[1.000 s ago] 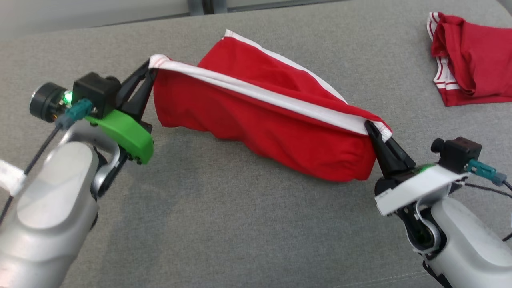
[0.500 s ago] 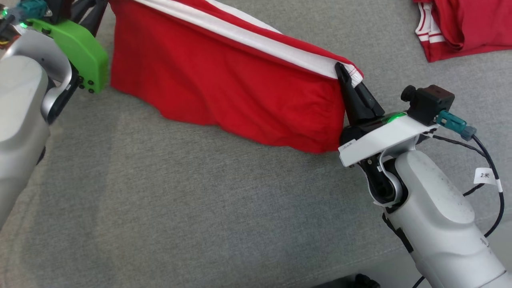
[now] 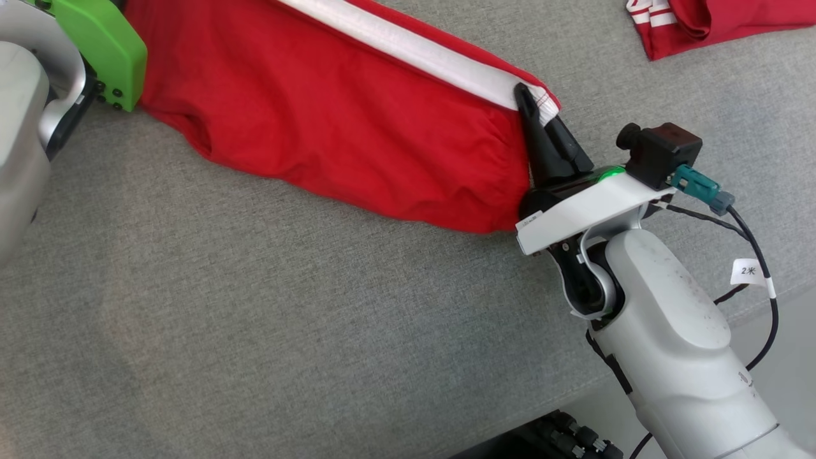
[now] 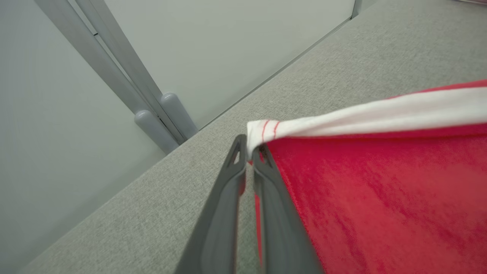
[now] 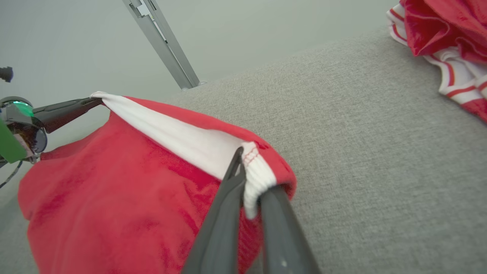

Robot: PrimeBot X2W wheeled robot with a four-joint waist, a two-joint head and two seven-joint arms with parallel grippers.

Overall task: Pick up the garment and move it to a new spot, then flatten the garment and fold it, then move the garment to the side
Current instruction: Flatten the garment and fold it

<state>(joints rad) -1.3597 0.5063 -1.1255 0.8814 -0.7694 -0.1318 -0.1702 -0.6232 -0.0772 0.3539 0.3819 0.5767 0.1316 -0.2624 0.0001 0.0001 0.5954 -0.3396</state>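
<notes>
The garment point(image 3: 344, 121) is red with a white side stripe and hangs stretched between my two grippers, its lower edge touching the grey fabric surface point(image 3: 255, 319). My right gripper point(image 3: 524, 97) is shut on the stripe's right end. In the right wrist view the right gripper point(image 5: 247, 167) pinches the white ribbed stripe end, with the garment point(image 5: 114, 198) sagging to its left. My left gripper point(image 4: 249, 148) is shut on the other stripe end, the garment point(image 4: 380, 198) filling the right of that view. The head view catches just its green housing point(image 3: 102, 44) at the top left.
A second red and white garment point(image 3: 714, 22) lies bunched at the far right, also visible as a crumpled heap point(image 5: 449, 42). The surface's front edge runs across the lower right, with dark gear point(image 3: 574, 440) below it. A pale wall and grey post point(image 4: 114, 64) stand behind.
The head camera has moved, so the whole scene has slid up and to the left. Both grippers still hold the ends of the white side stripe, with the garment stretched between them as before.
</notes>
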